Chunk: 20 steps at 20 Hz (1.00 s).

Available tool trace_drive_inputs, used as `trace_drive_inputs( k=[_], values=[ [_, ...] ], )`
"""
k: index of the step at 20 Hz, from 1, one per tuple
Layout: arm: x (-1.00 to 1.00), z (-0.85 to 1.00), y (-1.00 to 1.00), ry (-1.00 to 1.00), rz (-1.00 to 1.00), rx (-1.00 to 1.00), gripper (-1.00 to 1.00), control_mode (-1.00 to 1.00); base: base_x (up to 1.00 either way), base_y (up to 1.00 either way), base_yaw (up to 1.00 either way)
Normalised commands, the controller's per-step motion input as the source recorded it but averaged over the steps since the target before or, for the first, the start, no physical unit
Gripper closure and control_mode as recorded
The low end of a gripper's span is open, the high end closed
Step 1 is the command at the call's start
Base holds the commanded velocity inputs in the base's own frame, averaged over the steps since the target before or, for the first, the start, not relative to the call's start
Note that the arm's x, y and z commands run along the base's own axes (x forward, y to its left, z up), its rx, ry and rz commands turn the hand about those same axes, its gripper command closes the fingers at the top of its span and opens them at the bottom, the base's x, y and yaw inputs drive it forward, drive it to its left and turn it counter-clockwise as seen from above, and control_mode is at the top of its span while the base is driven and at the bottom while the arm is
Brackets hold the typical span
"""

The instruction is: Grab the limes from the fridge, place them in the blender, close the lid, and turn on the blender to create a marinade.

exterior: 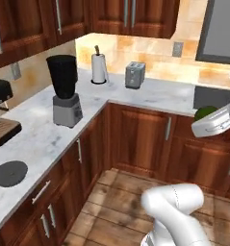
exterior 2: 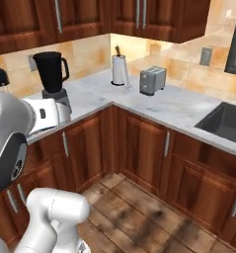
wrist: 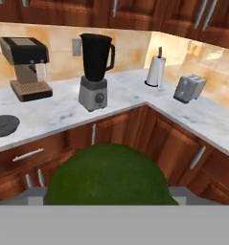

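In the left base view the gripper (exterior: 203,117), at the right edge, carries 1 lime (exterior: 205,113), with the blender (exterior: 65,91) well to its left on the counter (exterior: 150,93). In the right base view the blender (exterior 2: 52,74) stands just beyond the arm. In the hand view the lime (wrist: 108,175) sits between the jaws, seemingly clamped, the blender (wrist: 95,71) ahead and the lid (wrist: 3,125) far left.
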Motion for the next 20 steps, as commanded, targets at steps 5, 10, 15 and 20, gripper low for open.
trace_drive_inputs(
  k=[5, 10, 15, 20],
  values=[
    [0.0, 0.0, 0.0, 0.0, 0.0, 0.0, 1.0, 1.0, 0.91, -0.24, 0.8],
    [0.0, 0.0, 0.0, 0.0, 0.0, 0.0, 1.0, 1.0, 0.94, -0.34, 0.77],
    [0.0, 0.0, 0.0, 0.0, 0.0, 0.0, 1.0, 1.0, 0.92, -0.53, 0.7],
    [0.0, 0.0, 0.0, 0.0, 0.0, 0.0, 1.0, 1.0, 0.35, -0.2, 0.64]
  ],
)
